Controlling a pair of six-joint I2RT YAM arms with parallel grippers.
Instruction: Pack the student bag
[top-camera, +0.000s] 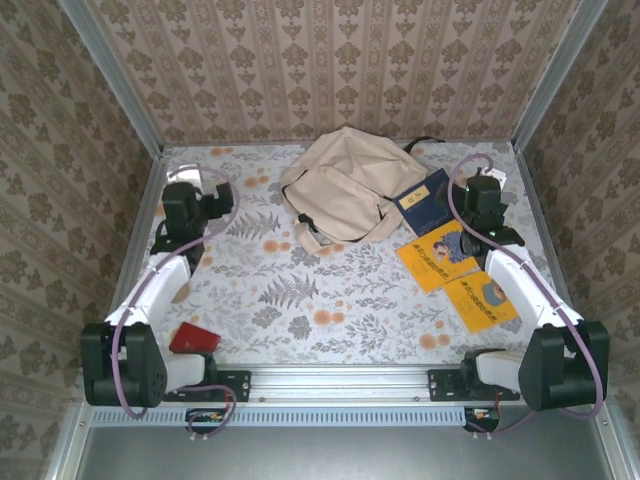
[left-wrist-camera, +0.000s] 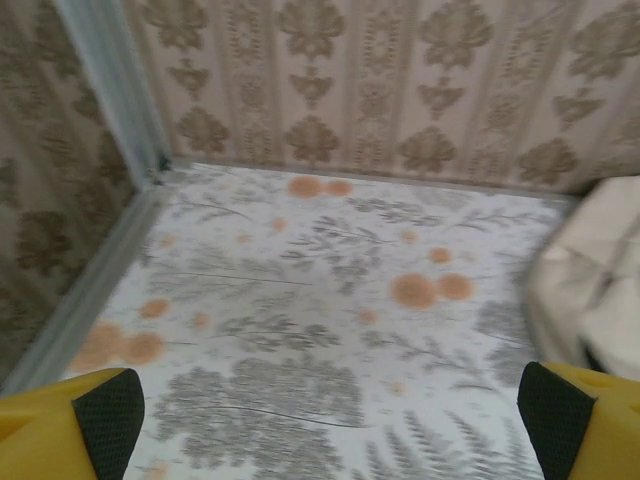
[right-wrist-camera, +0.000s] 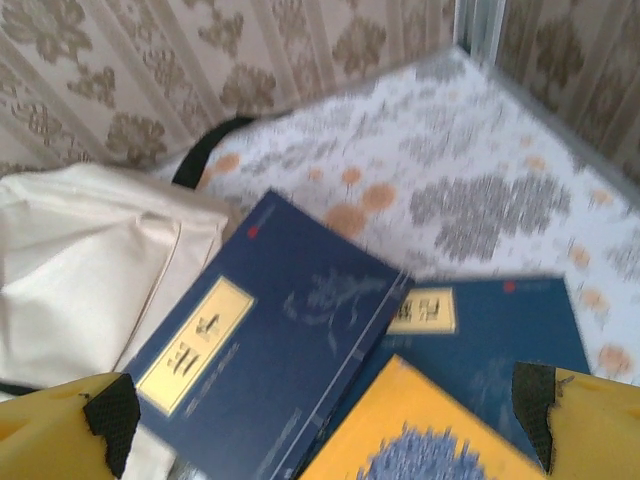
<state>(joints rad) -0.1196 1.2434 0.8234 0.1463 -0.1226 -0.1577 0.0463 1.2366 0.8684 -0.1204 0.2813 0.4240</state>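
Left claw (left-wrist-camera: 330, 415) hangs released and empty over the worktop (left-wrist-camera: 300, 300) at 10 o'clock; right claw (right-wrist-camera: 322, 415), likewise released, hovers above blue books (right-wrist-camera: 250, 370) at 2. Bag (top-camera: 340, 185) slumps at 12. Yellow books (top-camera: 440, 255) and red item (top-camera: 193, 338) lie outside, so packing seems barely begun.

open floor centre/left, books (top-camera: 440, 255) crowd bag (top-camera: 340, 185) right

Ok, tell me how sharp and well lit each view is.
Top external: evenly lit, the bag fairly crisp. Left wrist: slightly soft, the table pattern smeared. Right wrist: blurred, labels on the blue books unreadable.
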